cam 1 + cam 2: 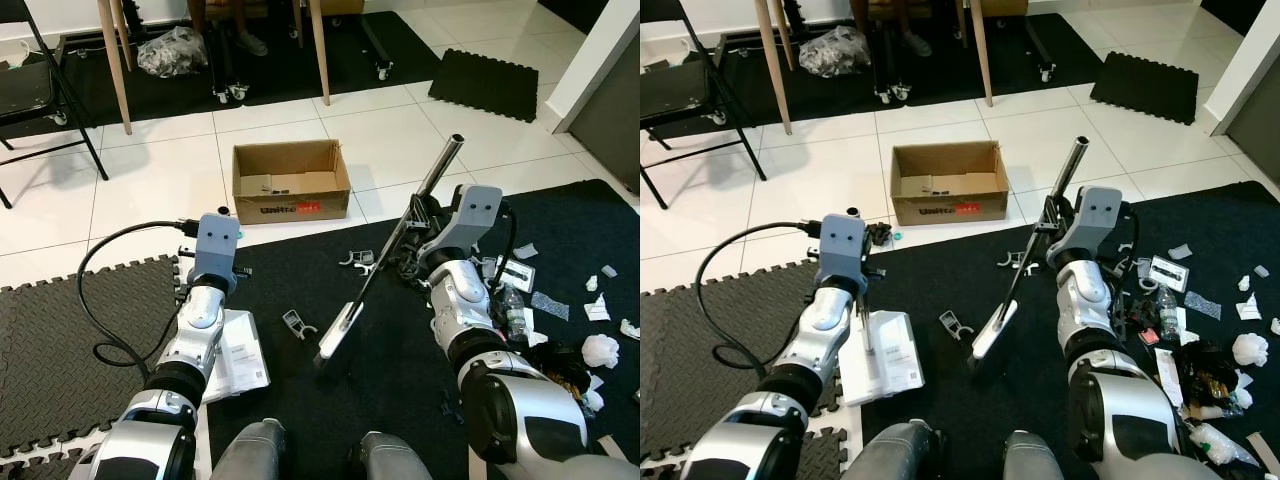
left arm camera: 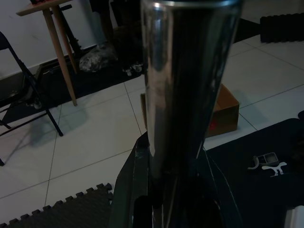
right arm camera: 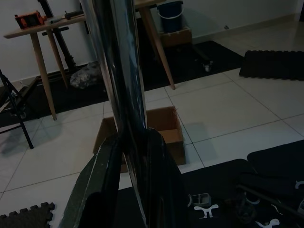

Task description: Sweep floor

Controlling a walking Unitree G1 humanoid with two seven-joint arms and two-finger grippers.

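Right end effector (image 1: 1052,228) is pinching broom handle (image 1: 1065,182) | left end effector (image 1: 862,262) is pinching dustpan (image 1: 880,368) handle | you're risking scattering scraps (image 1: 600,350) past the dustpan.

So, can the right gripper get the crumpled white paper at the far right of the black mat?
Probably not now: the right gripper is shut on the broom handle, and the crumpled white paper lies beside the arm, behind it.

left gripper (image 1: 866,300): clamped, arm forward | right gripper (image 1: 408,235): clamped, arm raised
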